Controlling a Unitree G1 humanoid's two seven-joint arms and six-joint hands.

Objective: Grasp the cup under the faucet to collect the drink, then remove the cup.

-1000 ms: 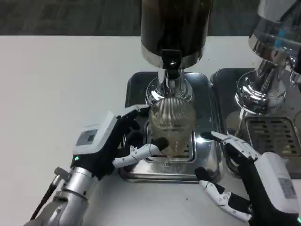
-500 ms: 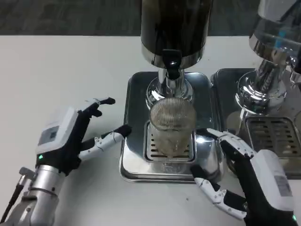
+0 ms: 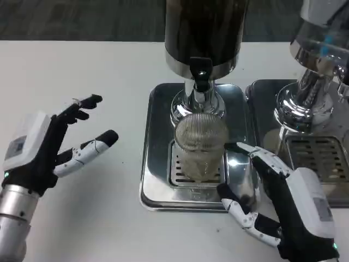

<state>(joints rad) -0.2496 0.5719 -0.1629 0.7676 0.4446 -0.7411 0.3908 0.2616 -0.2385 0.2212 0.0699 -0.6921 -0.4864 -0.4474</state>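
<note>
In the head view, the cup (image 3: 200, 146) stands upright on the grate of the tray (image 3: 158, 180), directly below the faucet (image 3: 200, 73) of the dark dispenser (image 3: 206, 27), so it is already in the place where the drink must fall. It is a ribbed, clear cup, and I cannot tell if any liquid is inside or if the faucet is running. The right hand (image 3: 283, 204) is at about 4 o'clock from the cup, with its fingers spread; the upper fingers (image 3: 256, 155) reach toward the right side of the cup and look very close to it, but I cannot tell if they touch, and the lower one lies over the front edge of the tray. It holds nothing yet. The left hand (image 3: 52, 147) is above the white table (image 3: 65, 76), at about 9 o'clock from the cup and well apart from it, fingers spread too and holding nothing. A second dispenser (image 3: 316, 65) with its own tray stands at 3 o'clock. By my judgement the task is in an early step: the cup is placed under the faucet, but the grasp is not closed, the filling cannot be confirmed, and taking the cup away is left to do.
</note>
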